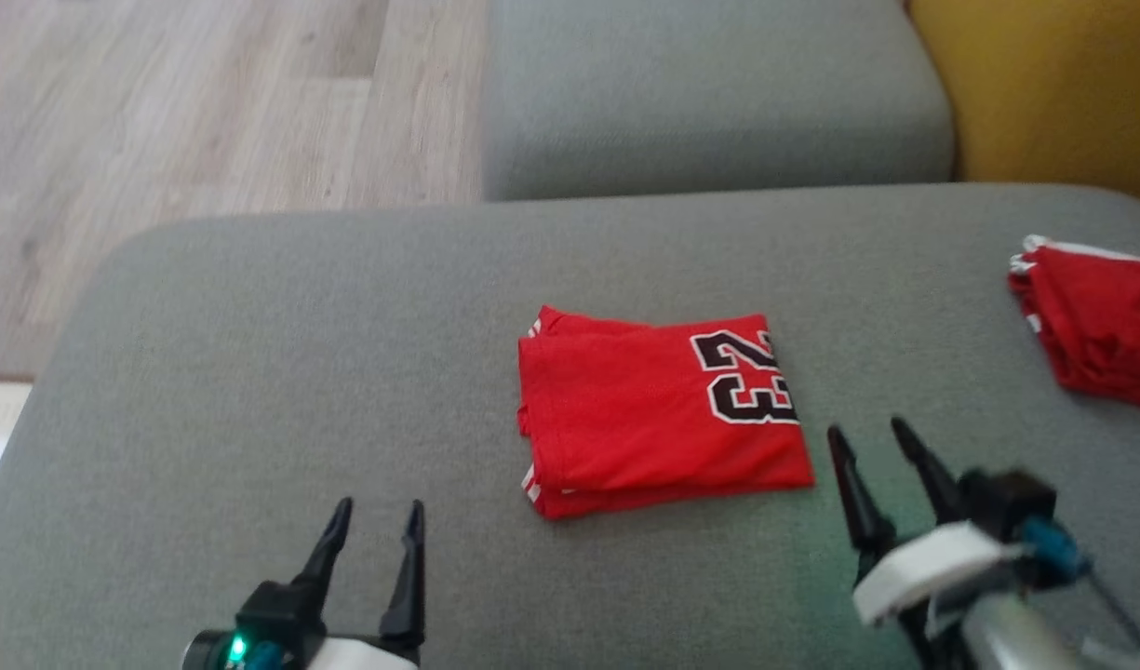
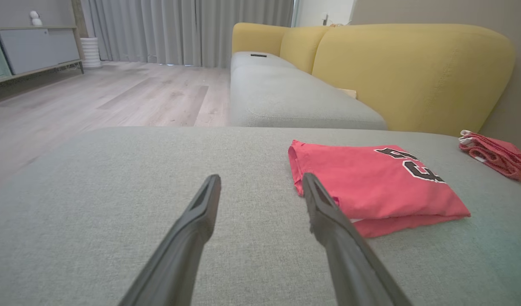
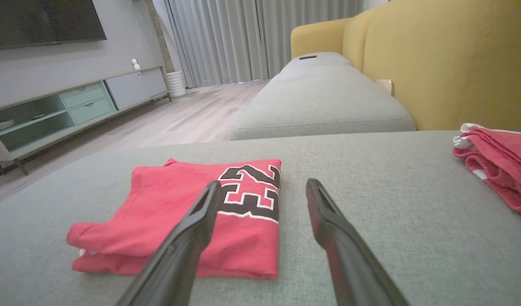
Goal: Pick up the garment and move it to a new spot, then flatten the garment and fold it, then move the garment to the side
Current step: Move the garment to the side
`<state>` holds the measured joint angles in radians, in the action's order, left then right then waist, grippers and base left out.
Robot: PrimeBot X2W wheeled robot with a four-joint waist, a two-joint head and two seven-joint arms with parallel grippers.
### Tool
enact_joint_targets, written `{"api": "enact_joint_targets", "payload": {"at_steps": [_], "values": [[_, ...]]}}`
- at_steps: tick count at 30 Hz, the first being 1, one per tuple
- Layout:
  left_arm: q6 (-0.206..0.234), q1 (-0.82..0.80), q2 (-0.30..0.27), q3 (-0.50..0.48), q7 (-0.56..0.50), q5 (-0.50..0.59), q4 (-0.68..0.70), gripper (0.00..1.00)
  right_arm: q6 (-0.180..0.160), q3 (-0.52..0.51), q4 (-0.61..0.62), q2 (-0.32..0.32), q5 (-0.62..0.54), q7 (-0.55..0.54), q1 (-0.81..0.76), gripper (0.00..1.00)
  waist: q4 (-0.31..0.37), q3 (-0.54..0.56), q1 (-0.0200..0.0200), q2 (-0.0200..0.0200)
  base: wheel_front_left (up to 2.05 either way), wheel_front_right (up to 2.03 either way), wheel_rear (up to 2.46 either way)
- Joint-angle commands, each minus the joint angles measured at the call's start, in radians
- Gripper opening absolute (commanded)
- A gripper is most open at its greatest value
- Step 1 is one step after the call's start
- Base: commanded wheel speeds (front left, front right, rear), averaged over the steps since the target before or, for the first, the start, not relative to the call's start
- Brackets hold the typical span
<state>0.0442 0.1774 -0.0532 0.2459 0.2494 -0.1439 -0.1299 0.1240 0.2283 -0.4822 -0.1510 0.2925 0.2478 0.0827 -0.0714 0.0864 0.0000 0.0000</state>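
A red garment (image 1: 658, 409) with a black and white "23" lies folded into a neat rectangle in the middle of the grey cushion (image 1: 253, 372). It also shows in the left wrist view (image 2: 371, 182) and the right wrist view (image 3: 188, 212). My left gripper (image 1: 379, 526) is open at the lower left, well clear of the garment, with nothing between its fingers (image 2: 192, 221). My right gripper (image 1: 867, 437) is open just right of the garment's near right corner, empty, its fingers (image 3: 328, 229) above the cushion.
A second red garment (image 1: 1091, 326) lies bunched at the cushion's right edge. Beyond stand another grey sofa seat (image 1: 709, 93) and a yellow backrest (image 1: 1053, 84). Wooden floor (image 1: 160, 140) lies off the left and far edges. A TV cabinet (image 3: 64, 110) lines the wall.
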Motion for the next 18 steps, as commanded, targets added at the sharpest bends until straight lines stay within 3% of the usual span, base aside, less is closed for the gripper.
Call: {"api": "enact_joint_targets", "payload": {"at_steps": [1, 12, 18], "values": [[0.003, -0.064, 0.003, -0.015, 0.012, -0.008, 0.038, 1.00, 0.007, 0.033, -0.010, -0.034, 0.045, -0.003, 0.092, 1.00, -0.022, -0.034, 0.0000, 0.0000, 0.00, 0.00, 0.00], [0.006, -0.132, 0.003, 0.078, 0.012, -0.027, 0.040, 1.00, 0.007, 0.131, -0.218, -0.154, 0.386, -0.304, 0.325, 1.00, -0.100, -0.152, 0.0000, 0.0000, 0.00, 0.00, 0.00], [0.016, -0.163, 0.003, 0.098, 0.012, -0.039, 0.042, 1.00, 0.007, 0.218, -0.265, -0.185, 0.478, -0.317, 0.378, 1.00, -0.117, -0.195, 0.0000, 0.0000, 0.00, 0.00, 0.00]]}}
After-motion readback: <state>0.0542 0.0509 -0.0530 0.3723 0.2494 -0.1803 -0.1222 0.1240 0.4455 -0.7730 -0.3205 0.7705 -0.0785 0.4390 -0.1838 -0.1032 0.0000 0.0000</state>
